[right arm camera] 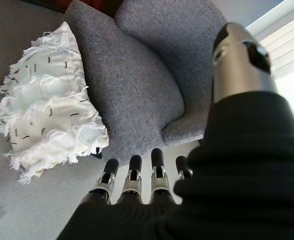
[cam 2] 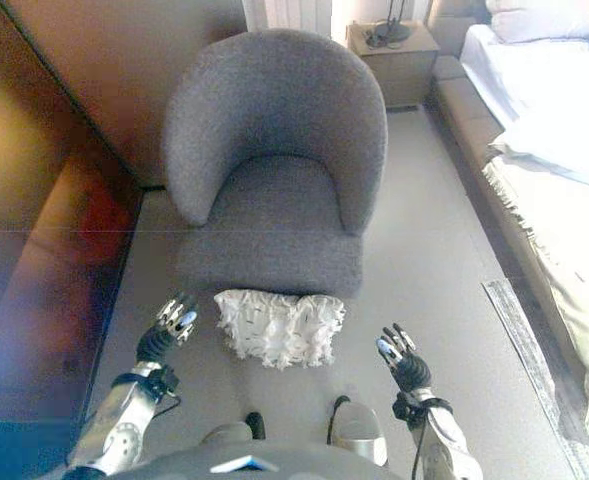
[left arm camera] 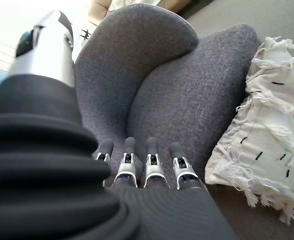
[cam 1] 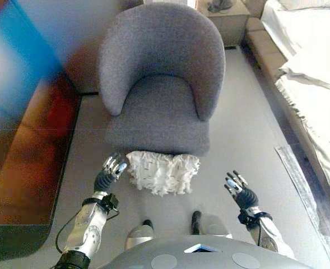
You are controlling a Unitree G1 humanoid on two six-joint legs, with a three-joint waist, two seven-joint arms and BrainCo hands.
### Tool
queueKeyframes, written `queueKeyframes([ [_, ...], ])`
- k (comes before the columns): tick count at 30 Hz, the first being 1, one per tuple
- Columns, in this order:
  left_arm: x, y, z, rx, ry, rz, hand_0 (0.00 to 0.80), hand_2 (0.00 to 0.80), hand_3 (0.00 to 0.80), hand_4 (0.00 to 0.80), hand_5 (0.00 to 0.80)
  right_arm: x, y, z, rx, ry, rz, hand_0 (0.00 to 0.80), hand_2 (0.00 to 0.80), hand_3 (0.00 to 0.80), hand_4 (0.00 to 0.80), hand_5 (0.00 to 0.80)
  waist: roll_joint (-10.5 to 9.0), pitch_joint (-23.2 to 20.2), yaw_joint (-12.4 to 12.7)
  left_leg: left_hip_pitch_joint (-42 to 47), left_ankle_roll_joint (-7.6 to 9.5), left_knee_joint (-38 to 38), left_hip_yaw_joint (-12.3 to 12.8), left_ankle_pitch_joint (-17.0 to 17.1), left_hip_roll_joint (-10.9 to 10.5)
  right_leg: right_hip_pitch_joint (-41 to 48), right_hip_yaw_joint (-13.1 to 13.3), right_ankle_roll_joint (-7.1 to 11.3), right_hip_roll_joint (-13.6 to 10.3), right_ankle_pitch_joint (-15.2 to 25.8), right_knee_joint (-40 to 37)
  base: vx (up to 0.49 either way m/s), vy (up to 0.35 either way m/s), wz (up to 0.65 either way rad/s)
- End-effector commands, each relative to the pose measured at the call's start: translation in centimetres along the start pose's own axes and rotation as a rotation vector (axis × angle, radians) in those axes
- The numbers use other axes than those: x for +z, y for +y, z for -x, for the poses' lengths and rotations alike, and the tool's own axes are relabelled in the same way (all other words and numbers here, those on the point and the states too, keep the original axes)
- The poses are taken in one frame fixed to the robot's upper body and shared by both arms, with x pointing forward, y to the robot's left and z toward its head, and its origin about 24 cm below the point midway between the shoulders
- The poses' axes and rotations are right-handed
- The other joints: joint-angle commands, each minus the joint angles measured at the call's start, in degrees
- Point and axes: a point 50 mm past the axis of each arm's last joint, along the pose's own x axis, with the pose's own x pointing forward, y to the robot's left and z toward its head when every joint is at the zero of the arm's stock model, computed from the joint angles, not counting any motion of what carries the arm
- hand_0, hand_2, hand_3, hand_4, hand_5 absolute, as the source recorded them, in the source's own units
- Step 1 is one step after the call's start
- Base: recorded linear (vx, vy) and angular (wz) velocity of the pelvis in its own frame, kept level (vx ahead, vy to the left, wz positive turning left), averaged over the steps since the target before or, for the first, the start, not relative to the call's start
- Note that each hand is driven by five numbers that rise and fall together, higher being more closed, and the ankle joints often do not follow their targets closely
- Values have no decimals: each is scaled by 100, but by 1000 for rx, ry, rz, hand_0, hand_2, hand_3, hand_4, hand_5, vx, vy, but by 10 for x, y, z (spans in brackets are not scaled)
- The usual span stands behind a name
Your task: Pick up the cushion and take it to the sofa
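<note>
White fringed fabric cushion (cam 1: 163,172) on floor against grey upholstered tub armchair (cam 1: 160,78), left hand (cam 1: 113,167) beside it, right hand (cam 1: 237,185) apart (both relaxed, empty).

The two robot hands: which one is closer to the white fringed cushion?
The left hand, right beside the white fringed cushion; the right hand hangs clearly apart.

A grey armchair fills the middle of the frame. A bed with white bedding (cam 2: 554,130) runs along the right edge, a small bedside table (cam 2: 399,60) stands at upper right, and a dark reddish-brown cabinet surface (cam 2: 34,300) occupies the left side.
</note>
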Motion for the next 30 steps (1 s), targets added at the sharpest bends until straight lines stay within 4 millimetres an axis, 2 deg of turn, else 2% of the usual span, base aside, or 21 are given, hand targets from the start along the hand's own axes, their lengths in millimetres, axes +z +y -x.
queueKeyframes([
  [1,31,2,-7,-40,-124,-80,0,0,0,0,0,12,25,-9,70,-106,-34,0,0,0,0,0,-171,21,188,-568,474,310,-265,-128,-252,320,-279,596,-844,278,714,95,167,-4],
  [4,32,7,-8,-25,-114,-71,0,0,0,0,0,7,27,-8,71,-95,-55,0,0,0,0,0,-195,48,203,-527,601,441,-94,-258,-353,174,-251,550,-1066,546,1215,159,216,-16],
  [7,34,8,-8,-15,-108,-74,0,0,0,0,0,2,26,-5,62,-78,-58,0,0,0,0,0,-207,26,219,-528,634,486,-43,-303,-395,216,-273,557,-1090,620,1133,122,98,-10],
  [10,34,13,-6,6,-96,-108,0,0,0,0,0,-1,25,-6,64,-75,-70,0,0,0,0,0,-274,-16,276,-584,679,562,-52,-361,-459,388,-238,630,-1099,683,872,120,-8,-18],
  [12,31,17,-4,18,-83,-110,0,0,0,0,0,-1,27,-7,67,-72,-78,0,0,0,0,0,-336,-62,301,-606,675,566,32,-368,-439,479,-267,677,-1086,743,655,99,-90,-13],
  [14,30,18,-3,21,-81,-112,0,0,0,0,0,-2,27,-7,66,-64,-78,0,0,0,0,0,-365,-87,278,-579,623,505,168,-338,-375,547,-342,684,-980,677,263,84,-118,-19],
  [15,31,16,-4,19,-86,-109,0,0,0,0,0,-3,26,-6,64,-55,-77,0,0,0,0,0,-384,-97,235,-546,553,440,293,-302,-307,542,-397,681,-811,573,-91,73,-125,-46],
  [16,32,16,-4,18,-88,-107,0,0,0,0,0,-4,25,-6,63,-51,-76,0,0,0,0,0,-389,-101,218,-536,527,424,340,-291,-276,528,-412,674,-743,525,-181,93,-169,-65],
  [18,35,12,-5,26,-113,-85,0,0,0,0,0,-3,24,-6,76,-24,-60,0,0,0,0,0,-440,-79,150,-479,449,422,532,-276,-165,438,-472,636,-451,396,-507,68,-191,-70],
  [21,43,7,-9,39,-143,-57,0,0,0,0,0,-6,24,-8,90,2,-49,0,0,0,0,0,-565,19,64,-586,437,859,523,-444,-52,294,-125,509,-254,385,-593,26,-267,-44],
  [23,43,7,-12,61,-154,-7,0,0,0,0,0,-2,26,-14,106,4,-22,0,0,0,0,0,-689,66,63,-727,412,1645,607,-617,10,358,-140,379,-236,401,-671,49,-254,-12],
  [25,41,4,-12,58,-149,27,0,0,0,0,0,2,26,-16,90,0,15,0,0,0,0,0,-736,128,79,-1052,293,2519,535,-397,171,418,-138,202,-152,334,-674,55,-210,0],
  [26,40,3,-13,56,-145,31,0,0,0,0,0,5,25,-17,83,-15,12,0,0,0,0,0,-711,182,80,-1214,170,2661,565,-92,389,457,-185,123,-86,294,-638,26,-146,8],
  [27,40,2,-13,55,-146,29,0,0,0,0,0,7,25,-18,89,-26,3,0,0,0,0,0,-697,210,78,-1254,118,2613,596,21,476,480,-217,105,-65,282,-628,39,-94,5],
  [28,40,2,-14,57,-150,30,0,0,0,0,0,8,25,-18,97,-35,1,0,0,0,0,0,-665,235,78,-1240,26,2333,619,189,571,541,-265,84,-24,237,-631,98,-15,5],
  [30,37,4,-14,73,-154,45,0,0,0,0,0,8,25,-18,106,-38,14,0,0,0,0,0,-580,211,98,-1146,-76,1047,529,586,676,715,-270,128,64,181,-753,166,52,13],
])
